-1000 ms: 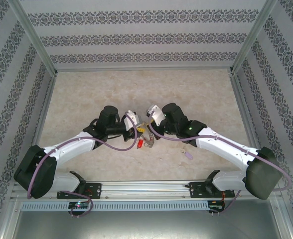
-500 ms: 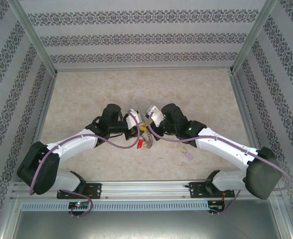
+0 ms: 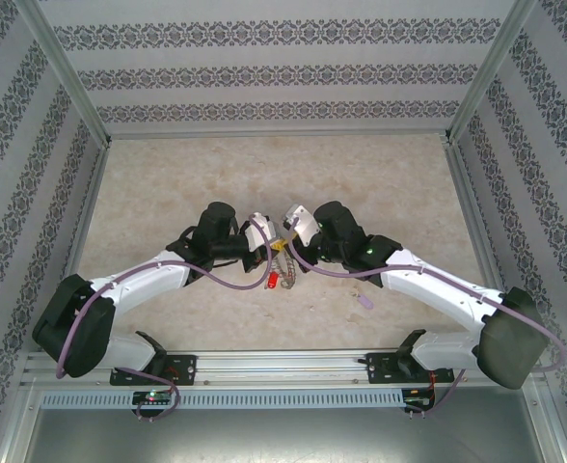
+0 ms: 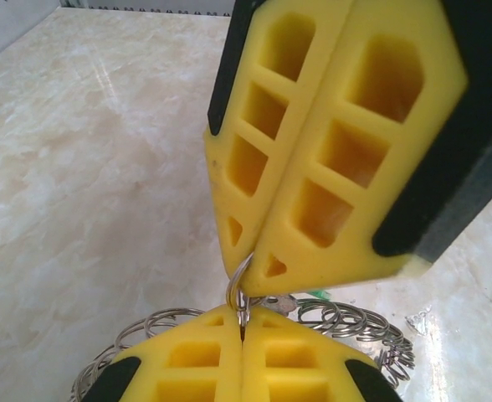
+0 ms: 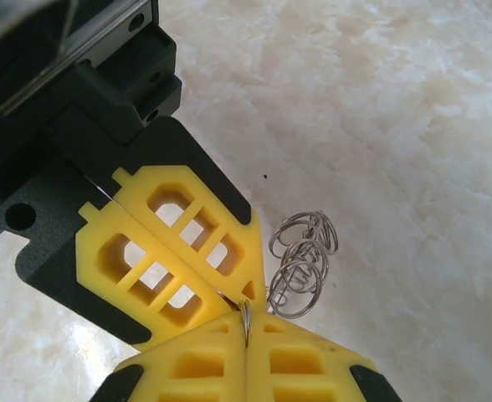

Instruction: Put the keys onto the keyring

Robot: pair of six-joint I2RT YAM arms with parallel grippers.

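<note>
Keyring: held up over the middle of the table, nearer its near edge than its far one, pinched between my two grippers where they meet tip to tip.

Left to right:
- Left gripper: fingers together, clamped on a small wire loop at the keyring's rim. The fringe of loops curves away behind my yellow pads on both sides.
- Red-tagged key: just below the meeting point, towards the near edge. I cannot tell if it hangs from the ring or lies on the table.
- Right gripper: fingers together too, closed on a thin metal edge of the keyring, seemingly the same loop. A cluster of free loops sticks out to the right of my tips.
- Lilac-tagged key: lying alone on the table, well apart, right of centre, near the near edge.

Handling, my judgement: the keyring is light, stiff and thin, likely slick between pads. The little loops look springy and apt to twist out of a pinch, so the flat band is the safer hold, with one loop left free to take a key. The keys are tiny and light, so the tag is the part to grip.

Hard to make out: the flat band and its hole are hidden behind both sets of fingers. A green sliver under the right gripper may be the green tag; it is too small to say. Which loop is open for threading I cannot tell.
</note>
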